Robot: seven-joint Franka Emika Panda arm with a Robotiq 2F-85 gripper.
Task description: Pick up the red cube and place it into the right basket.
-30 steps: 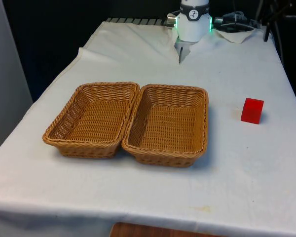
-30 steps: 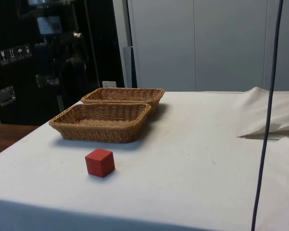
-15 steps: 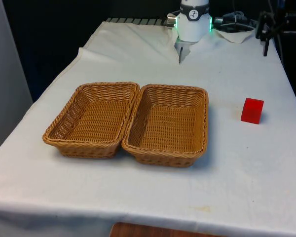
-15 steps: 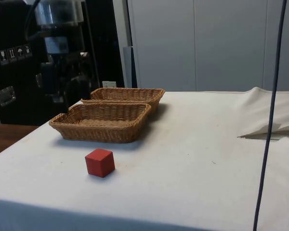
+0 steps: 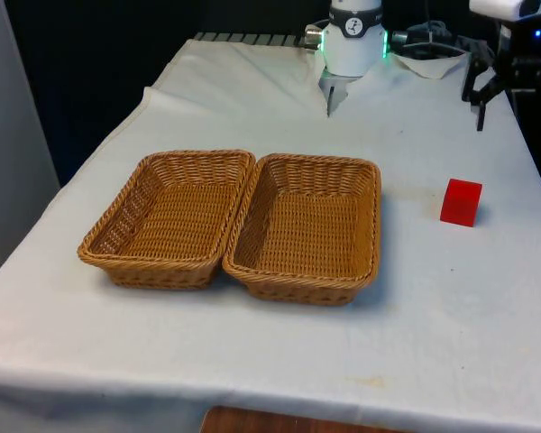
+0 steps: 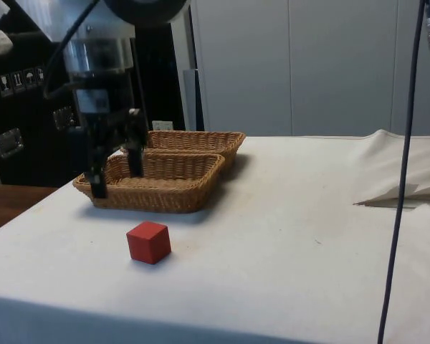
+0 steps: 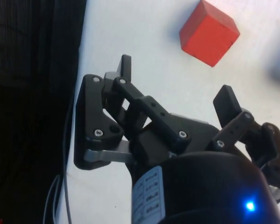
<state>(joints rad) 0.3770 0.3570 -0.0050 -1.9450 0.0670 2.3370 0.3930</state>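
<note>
Nothing done yet. Red cube (image 5: pixel 461 201) untouched on the worktop (image 5: pixel 415 316), well apart from the right basket (image 5: pixel 307 225), at its 3 o'clock in the front view. Pincer (image 6: pixel 116 172) spread wide and empty, poised above the cloth near the cube. Approach, grasp, carry and drop all left.

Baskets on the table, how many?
2, side by side and touching: left basket on the front view's left, right basket beside it, nearer the cube. Both empty.

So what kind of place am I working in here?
Probably a lab test bench: a table under a white cloth, dark cabinets behind, and only two baskets and a red cube laid out.
</note>
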